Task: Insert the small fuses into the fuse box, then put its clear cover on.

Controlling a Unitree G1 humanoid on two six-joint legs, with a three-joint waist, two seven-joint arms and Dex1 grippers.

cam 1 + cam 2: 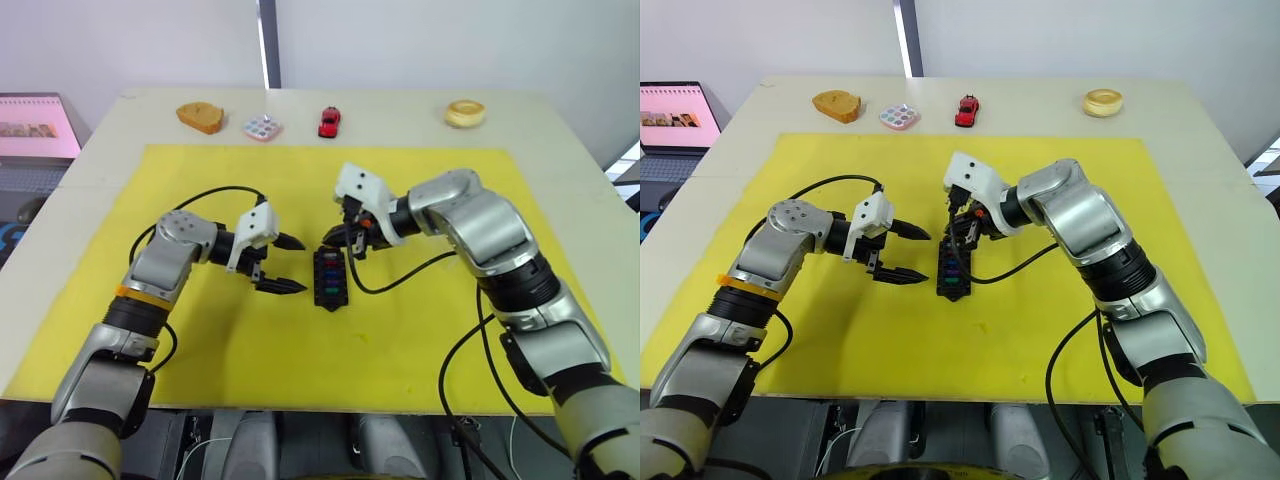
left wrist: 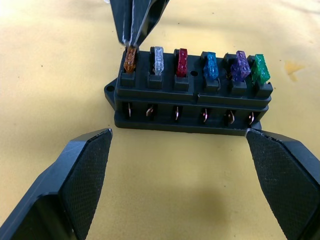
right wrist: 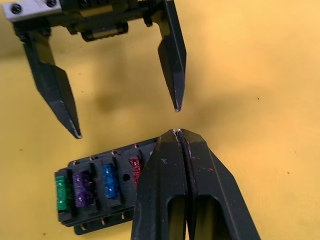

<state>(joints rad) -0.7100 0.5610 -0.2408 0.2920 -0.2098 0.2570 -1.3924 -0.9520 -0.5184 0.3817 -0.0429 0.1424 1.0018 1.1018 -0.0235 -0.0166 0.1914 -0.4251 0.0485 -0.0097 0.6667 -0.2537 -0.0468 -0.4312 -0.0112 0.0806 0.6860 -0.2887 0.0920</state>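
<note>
Right hand (image 1: pixel 336 240) first: its two black fingers are pressed together, tips down on the far end of the fuse box (image 1: pixel 329 278), pinching the amber fuse (image 2: pixel 130 60) that sits in the end slot. My left wrist view shows those closed tips meeting right at the top of that fuse.

My left hand (image 1: pixel 292 264) hangs just to the left of the fuse box with its fingers spread wide, gripping nothing; one fingertip points toward the box's far part and the other toward its middle, neither touching it.

The fuse box lies on the yellow mat (image 1: pixel 180 180), roughly at the mat's centre, its long side running near to far. Along its upper row stand the small fuses: after the amber one come the grey fuse (image 2: pixel 158 60), the red fuse (image 2: pixel 181 62), the blue-teal fuse (image 2: pixel 209 65), the purple fuse (image 2: pixel 240 67) and the green fuse (image 2: pixel 258 70) at the near end. The purple and green ones stand a little apart from each other. A lower row of slots shows bare metal contacts.

I cannot make out the clear cover.

Beyond the mat, along the far edge of the counter (image 1: pixel 560 130), from left to right: a brown bread-like piece (image 1: pixel 200 116), a white tile with pastel dots (image 1: pixel 262 127), a red toy car (image 1: pixel 329 121) and a pale round ring-shaped item (image 1: pixel 465 113). A laptop (image 1: pixel 35 130) stands off the counter's left side.
</note>
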